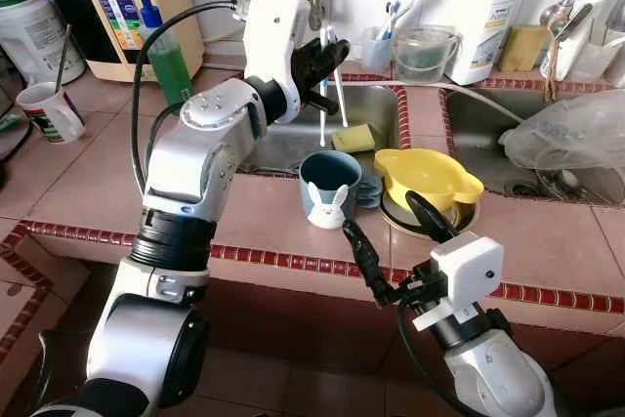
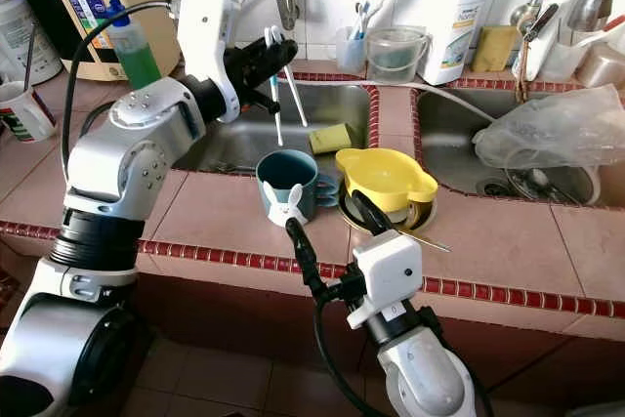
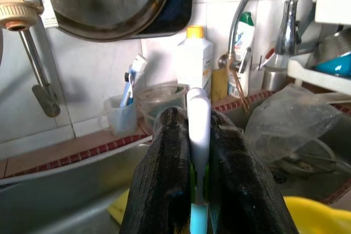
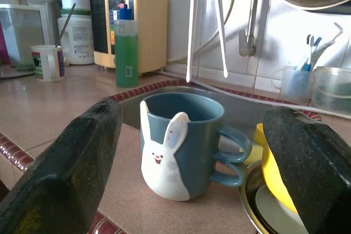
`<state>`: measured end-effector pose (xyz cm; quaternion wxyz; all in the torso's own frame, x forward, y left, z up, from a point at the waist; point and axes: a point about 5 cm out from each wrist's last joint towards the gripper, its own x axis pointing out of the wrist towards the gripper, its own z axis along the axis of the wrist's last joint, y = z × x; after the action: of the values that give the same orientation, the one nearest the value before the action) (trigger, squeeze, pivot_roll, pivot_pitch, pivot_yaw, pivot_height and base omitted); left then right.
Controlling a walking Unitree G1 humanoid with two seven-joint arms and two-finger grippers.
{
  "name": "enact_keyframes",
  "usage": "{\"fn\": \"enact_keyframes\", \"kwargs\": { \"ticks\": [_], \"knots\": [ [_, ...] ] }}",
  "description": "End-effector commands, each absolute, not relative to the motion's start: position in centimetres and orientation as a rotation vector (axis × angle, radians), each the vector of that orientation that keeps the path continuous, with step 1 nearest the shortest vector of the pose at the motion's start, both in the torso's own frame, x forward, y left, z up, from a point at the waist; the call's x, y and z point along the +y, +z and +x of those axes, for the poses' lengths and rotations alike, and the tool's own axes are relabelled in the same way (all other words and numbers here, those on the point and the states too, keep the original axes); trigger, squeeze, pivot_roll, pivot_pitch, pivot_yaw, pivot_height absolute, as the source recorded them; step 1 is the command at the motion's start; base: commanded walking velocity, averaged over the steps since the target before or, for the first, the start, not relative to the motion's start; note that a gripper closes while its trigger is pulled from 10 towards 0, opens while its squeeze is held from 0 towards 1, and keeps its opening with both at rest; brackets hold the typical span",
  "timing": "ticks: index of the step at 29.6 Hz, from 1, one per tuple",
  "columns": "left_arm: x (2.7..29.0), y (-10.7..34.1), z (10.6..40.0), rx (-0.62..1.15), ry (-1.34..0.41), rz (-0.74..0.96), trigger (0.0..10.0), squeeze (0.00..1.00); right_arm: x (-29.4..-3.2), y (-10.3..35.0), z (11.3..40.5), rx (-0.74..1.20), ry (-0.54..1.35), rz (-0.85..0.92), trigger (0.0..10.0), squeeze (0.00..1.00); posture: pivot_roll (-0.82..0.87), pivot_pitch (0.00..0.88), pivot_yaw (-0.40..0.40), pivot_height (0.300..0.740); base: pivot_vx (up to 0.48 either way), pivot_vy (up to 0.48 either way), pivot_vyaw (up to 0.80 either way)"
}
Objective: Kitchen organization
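i've got the left gripper clamped tight on two toothbrushes, dangling over the sink. right gripper sits wide open, empty, facing the bunny mug on the counter.

pan cropped at top, toothbrush heads hidden

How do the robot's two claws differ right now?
The left gripper is raised over the sink, shut on two toothbrushes that hang down. The right gripper is low at the counter edge, open and holding nothing, its fingers spread toward the bunny mug. Both have two long black fingers.
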<state>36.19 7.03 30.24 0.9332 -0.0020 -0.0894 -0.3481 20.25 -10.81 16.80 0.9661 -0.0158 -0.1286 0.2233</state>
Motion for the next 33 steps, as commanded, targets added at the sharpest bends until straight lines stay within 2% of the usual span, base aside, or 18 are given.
{"fn": "enact_keyframes", "kwargs": {
  "ticks": [1, 10, 13, 15, 23, 33],
  "knots": [
    [7.3, 31.7, 36.2, -0.23, -0.724, -0.004, 10.0, 0.0, -10.7, 17.0, 20.3, -0.273, 0.462, -0.031, 10.0, 0.0, -0.24, 0.039, 0.082, 0.711, 0.0, 0.0, 0.0],
    [7.9, 33.2, 36.6, -0.285, -0.71, -0.003, 10.0, 0.0, -10.7, 17.0, 20.5, -0.278, 0.46, -0.033, 10.0, 0.0, -0.24, 0.039, 0.079, 0.711, 0.0, 0.0, 0.0],
    [8.3, 33.2, 37.1, -0.293, -0.653, 0.002, 10.0, 0.0, -10.7, 17.1, 20.6, -0.281, 0.459, -0.032, 10.0, 0.0, -0.24, 0.04, 0.08, 0.711, 0.0, 0.0, 0.0],
    [8.6, 32.4, 37.8, -0.293, -0.566, 0.008, 10.0, 0.0, -10.7, 17.3, 20.7, -0.289, 0.455, -0.028, 10.0, 0.0, -0.24, 0.044, 0.08, 0.711, 0.0, 0.0, 0.0],
    [8.8, 29.2, 38.7, -0.244, -0.475, 0.012, 10.0, 0.0, -10.7, 17.6, 20.7, -0.287, 0.428, 0.026, 10.0, 0.0, -0.24, 0.052, 0.075, 0.711, 0.0, 0.0, 0.0],
    [8.2, 25.0, 39.8, -0.146, -0.453, 0.024, 10.0, 0.0, -10.9, 17.8, 20.2, -0.28, 0.414, 0.04, 10.0, 0.0, -0.26, 0.077, 0.075, 0.711, 0.0, 0.0, 0.0]
  ]
}}
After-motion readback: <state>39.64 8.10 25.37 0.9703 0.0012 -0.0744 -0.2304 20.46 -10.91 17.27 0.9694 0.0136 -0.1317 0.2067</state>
